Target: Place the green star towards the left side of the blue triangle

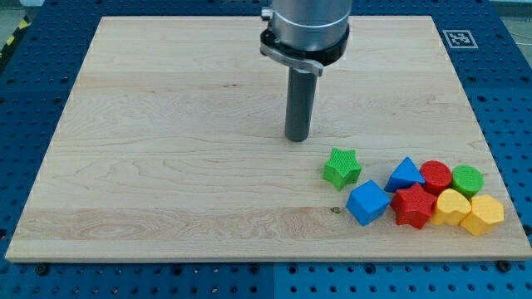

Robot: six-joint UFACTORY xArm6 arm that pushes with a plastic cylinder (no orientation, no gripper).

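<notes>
The green star (342, 167) lies on the wooden board at the lower right. The blue triangle (406, 174) sits to its right, a small gap between them. My tip (298, 138) rests on the board up and to the left of the green star, apart from it by a short gap. The rod rises from the tip to the arm's grey body at the view's top.
A cluster sits at the lower right: a blue cube (368, 203), a red star (414, 206), a red round block (435, 176), a green round block (467, 178), a yellow heart-like block (452, 205), a yellow hexagon (485, 214). The board's right edge (490, 158) is close.
</notes>
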